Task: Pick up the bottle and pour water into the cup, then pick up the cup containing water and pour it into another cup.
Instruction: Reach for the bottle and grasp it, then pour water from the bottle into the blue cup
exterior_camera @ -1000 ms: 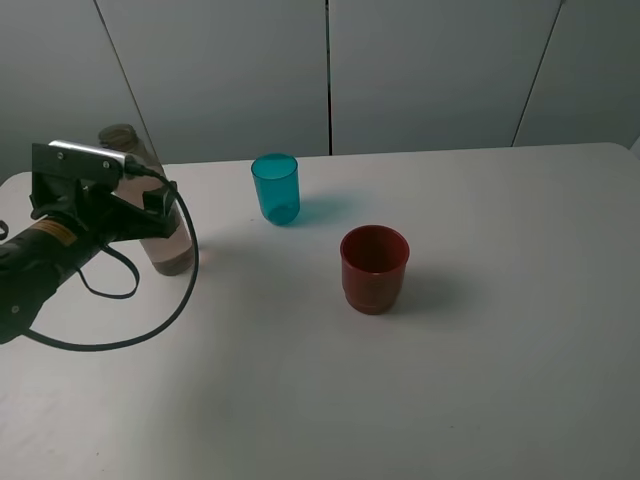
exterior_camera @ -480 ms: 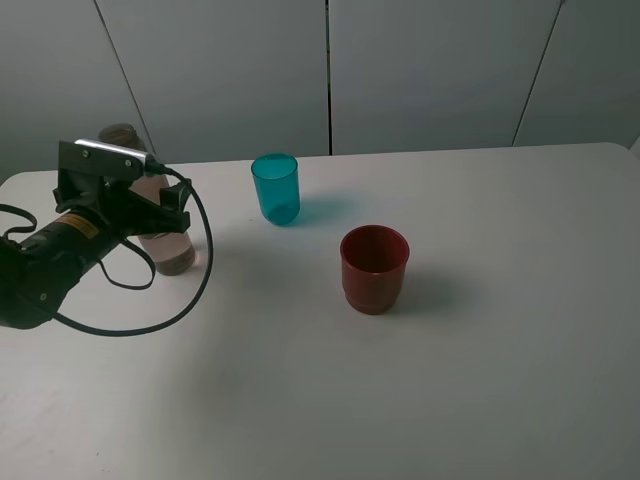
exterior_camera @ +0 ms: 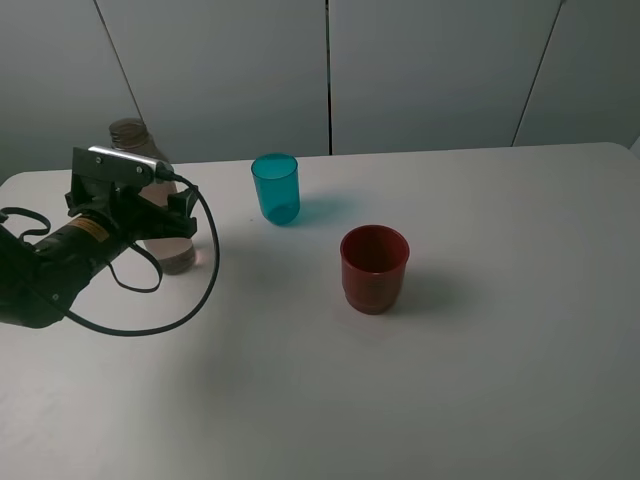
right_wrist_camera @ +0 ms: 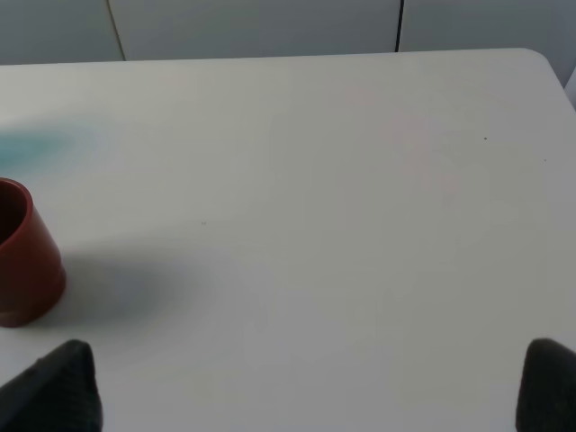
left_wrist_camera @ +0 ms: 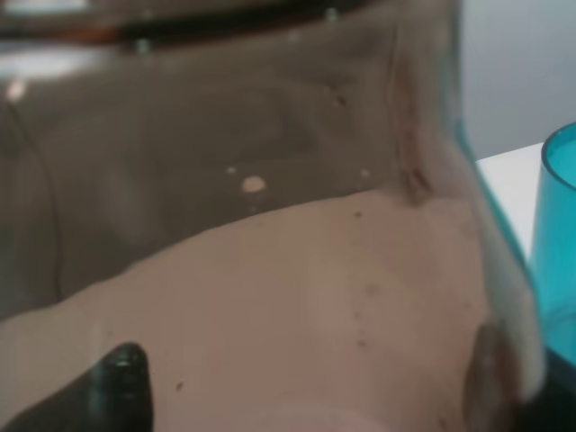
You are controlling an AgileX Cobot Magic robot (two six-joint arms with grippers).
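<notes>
The bottle (exterior_camera: 133, 140), tall, clear and grey-brown with pinkish water in its lower part, stands at the table's left. My left gripper (exterior_camera: 158, 226) is around its lower body. In the left wrist view the bottle (left_wrist_camera: 270, 225) fills the picture and both fingertips (left_wrist_camera: 117, 387) are at its sides, but my left gripper (left_wrist_camera: 301, 396) is not yet shut on it. The teal cup (exterior_camera: 275, 187) stands upright to its right and shows at the edge of the left wrist view (left_wrist_camera: 560, 243). The dark red cup (exterior_camera: 374, 268) stands nearer the table's middle. My right gripper (right_wrist_camera: 301, 387) is open and empty, with the red cup (right_wrist_camera: 22, 261) off to one side.
The white table (exterior_camera: 500, 330) ends at a grey panelled wall (exterior_camera: 430, 70) behind. A black cable (exterior_camera: 190, 290) loops from the left arm onto the table. The right arm is out of the exterior view.
My left gripper has moved right and forward around the bottle. The bottle's neck has shifted slightly up and to the right. The cups have not moved.
</notes>
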